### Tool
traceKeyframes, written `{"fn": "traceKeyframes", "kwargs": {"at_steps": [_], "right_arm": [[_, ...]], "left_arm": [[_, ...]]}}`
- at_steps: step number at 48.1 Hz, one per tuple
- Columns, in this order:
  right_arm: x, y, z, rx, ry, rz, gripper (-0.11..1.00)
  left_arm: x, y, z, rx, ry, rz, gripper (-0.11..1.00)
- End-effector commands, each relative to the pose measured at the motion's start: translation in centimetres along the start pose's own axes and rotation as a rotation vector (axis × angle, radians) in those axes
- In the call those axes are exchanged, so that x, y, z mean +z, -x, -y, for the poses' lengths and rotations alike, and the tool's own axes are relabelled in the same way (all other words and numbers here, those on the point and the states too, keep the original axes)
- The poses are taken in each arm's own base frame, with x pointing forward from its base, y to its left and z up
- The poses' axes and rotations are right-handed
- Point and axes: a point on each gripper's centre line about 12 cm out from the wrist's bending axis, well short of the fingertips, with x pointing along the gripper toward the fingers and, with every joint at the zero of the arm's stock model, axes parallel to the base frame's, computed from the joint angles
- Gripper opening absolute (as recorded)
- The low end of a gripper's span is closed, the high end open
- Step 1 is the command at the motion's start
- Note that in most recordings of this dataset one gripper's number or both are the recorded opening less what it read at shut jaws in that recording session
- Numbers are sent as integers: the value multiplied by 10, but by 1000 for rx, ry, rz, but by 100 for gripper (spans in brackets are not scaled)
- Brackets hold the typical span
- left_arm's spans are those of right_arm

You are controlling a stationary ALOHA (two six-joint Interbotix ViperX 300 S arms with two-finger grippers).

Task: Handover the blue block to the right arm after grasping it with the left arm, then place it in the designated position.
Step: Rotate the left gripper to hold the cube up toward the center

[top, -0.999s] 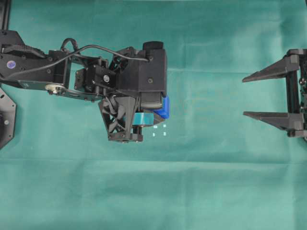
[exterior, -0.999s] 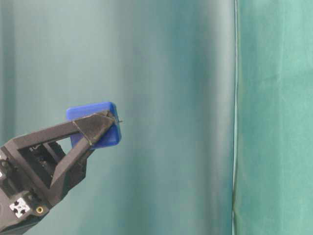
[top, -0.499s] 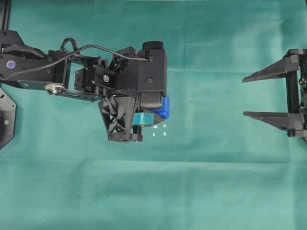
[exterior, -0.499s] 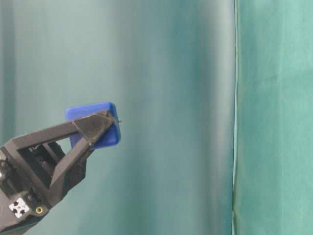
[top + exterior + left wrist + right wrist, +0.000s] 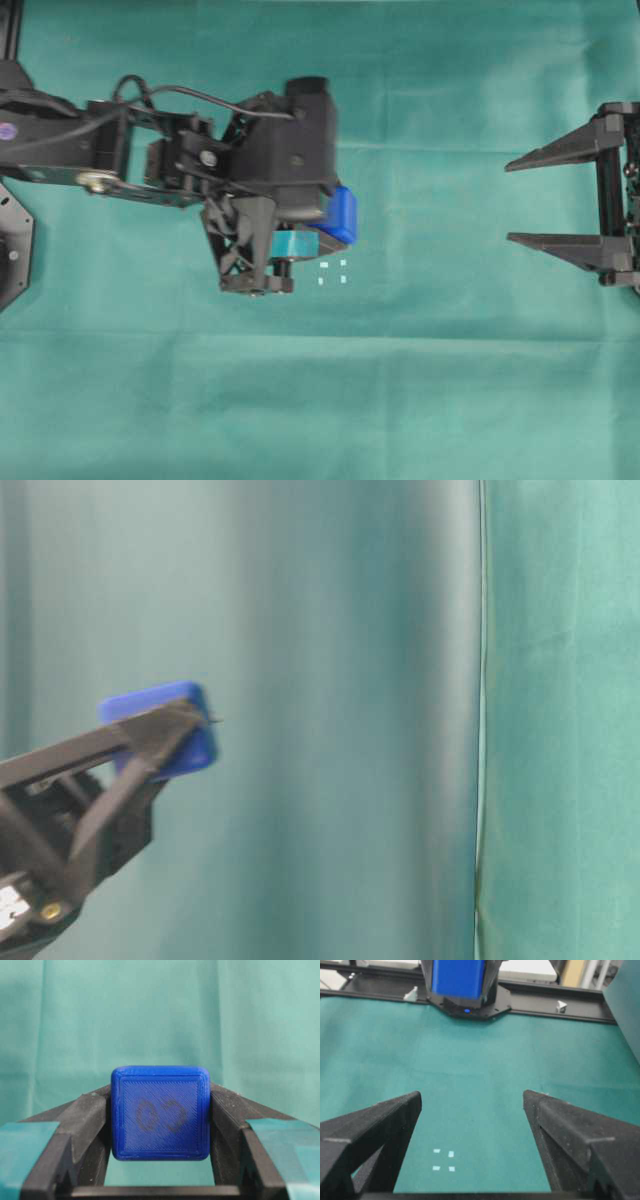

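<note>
Clamped between the teal-taped fingers [image 5: 30, 1150] of the left gripper [image 5: 160, 1125], the blue block [image 5: 339, 213] is held above the green cloth [image 5: 430, 380], just beside the 4 white dots [image 5: 332, 272]. Well apart on the right, the right gripper [image 5: 520, 200] is spread wide, gripping nothing.

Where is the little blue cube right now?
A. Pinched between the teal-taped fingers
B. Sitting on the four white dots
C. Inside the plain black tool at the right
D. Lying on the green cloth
A: the blue block sits clamped between the left tool's fingers, while the right tool stands open and empty.
</note>
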Motion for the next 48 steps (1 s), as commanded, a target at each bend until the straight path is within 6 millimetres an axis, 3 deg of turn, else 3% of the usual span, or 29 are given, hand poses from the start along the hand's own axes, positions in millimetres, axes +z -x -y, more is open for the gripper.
{"fn": "traceKeyframes", "kwargs": {"at_steps": [1,26,48], "right_arm": [[11,-2,0,0,4,26,93],[13,-2,0,1,15,34,93],[13,-2,-1,3,17,34,93]], "left_arm": [[12,20,0,1,-5,109,46],[-5,62,-1,2,4,482,46],[-12,60,-1,0,9,515,46]]}}
